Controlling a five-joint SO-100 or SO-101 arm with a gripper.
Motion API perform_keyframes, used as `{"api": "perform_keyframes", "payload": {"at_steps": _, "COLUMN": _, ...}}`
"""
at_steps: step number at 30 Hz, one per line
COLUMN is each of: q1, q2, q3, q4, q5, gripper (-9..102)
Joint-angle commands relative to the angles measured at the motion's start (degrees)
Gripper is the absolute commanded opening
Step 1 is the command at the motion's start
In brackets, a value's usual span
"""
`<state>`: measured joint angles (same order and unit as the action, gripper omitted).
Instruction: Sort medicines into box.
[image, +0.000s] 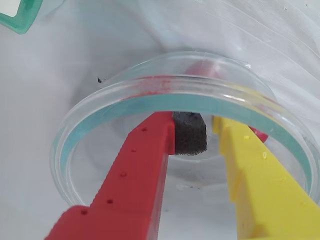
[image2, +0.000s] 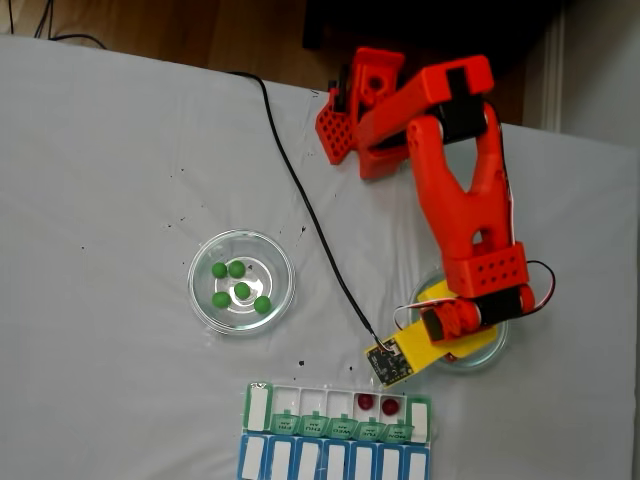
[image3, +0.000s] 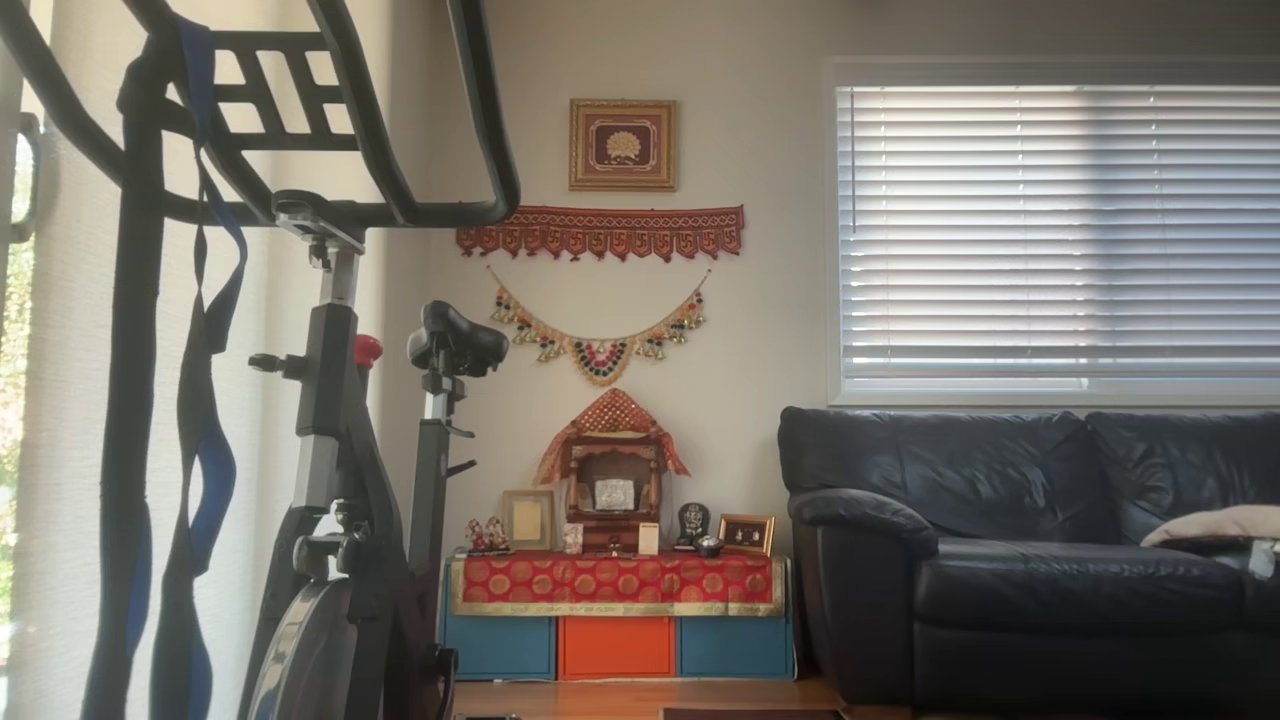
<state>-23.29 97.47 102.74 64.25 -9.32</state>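
In the wrist view my gripper (image: 210, 132) reaches down inside a clear glass dish (image: 80, 130). Its red finger (image: 135, 175) carries a black foam pad (image: 190, 132), and only a narrow gap separates the pad from the yellow finger (image: 255, 180). Nothing sits in that gap. A dark red medicine (image: 258, 133) peeks out just right of the yellow finger. In the fixed view the arm (image2: 470, 220) leans over this dish (image2: 497, 350). The box (image2: 340, 435) lies at the front edge with two red medicines (image2: 365, 402) in open compartments. Several green medicines (image2: 238, 285) rest in the left dish (image2: 200, 262).
A black cable (image2: 310, 210) runs across the white cloth from the back to the wrist camera board (image2: 388, 362). A green-edged corner of the box (image: 20, 17) shows at the top left of the wrist view. The other view shows a living room with an exercise bike (image3: 340, 450).
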Motion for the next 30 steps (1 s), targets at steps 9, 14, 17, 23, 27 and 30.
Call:
{"api": "perform_keyframes", "payload": {"at_steps": 9, "q1": 1.76, "q2": 2.55, "q3": -3.87, "q4": 0.97, "q5": -1.05, "gripper": 10}}
{"api": "perform_keyframes", "payload": {"at_steps": 14, "q1": 1.85, "q2": 2.55, "q3": -4.39, "q4": 2.2, "q5": -1.41, "gripper": 16}}
{"api": "perform_keyframes", "payload": {"at_steps": 17, "q1": 1.85, "q2": 2.37, "q3": -4.39, "q4": 2.2, "q5": -1.49, "gripper": 17}}
{"api": "perform_keyframes", "payload": {"at_steps": 23, "q1": 1.67, "q2": 2.11, "q3": -4.22, "q4": 2.02, "q5": -1.32, "gripper": 13}}
{"api": "perform_keyframes", "payload": {"at_steps": 27, "q1": 1.49, "q2": 2.02, "q3": -3.96, "q4": 1.58, "q5": -1.14, "gripper": 11}}
{"api": "perform_keyframes", "payload": {"at_steps": 30, "q1": 1.41, "q2": 1.58, "q3": -3.78, "q4": 1.32, "q5": -1.14, "gripper": 9}}
